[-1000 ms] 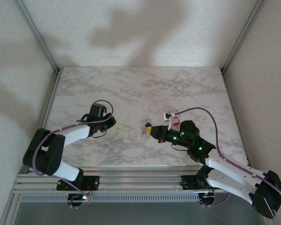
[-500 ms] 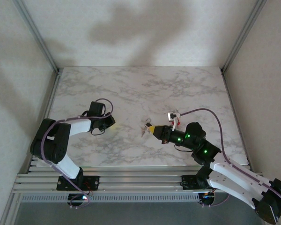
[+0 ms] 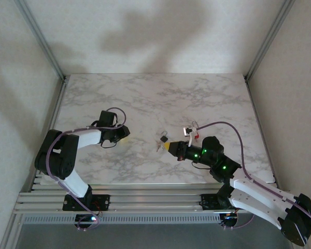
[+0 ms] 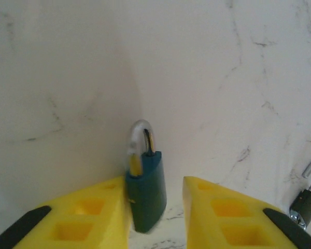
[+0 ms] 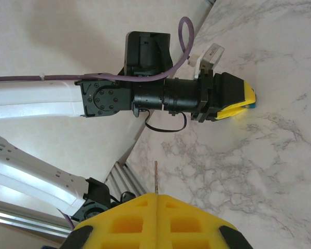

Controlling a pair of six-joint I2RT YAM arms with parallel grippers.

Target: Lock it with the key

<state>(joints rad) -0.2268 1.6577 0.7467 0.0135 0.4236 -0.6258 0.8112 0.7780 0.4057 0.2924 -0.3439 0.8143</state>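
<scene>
The teal padlock stands upright on the marble tabletop, silver shackle on top, between the yellow fingers of the left end effector. Its body touches one finger, with a clear gap to the other, so the fingers are apart and nothing is clamped. Whether the shackle is latched cannot be told. The key shows as a thin metal blade poking out from the right end effector, whose fingers are pressed together on it, pointing towards the left arm. A smaller black padlock with a hooked silver shackle lies on the tabletop well apart from the teal one, near the right end effector in the top view.
</scene>
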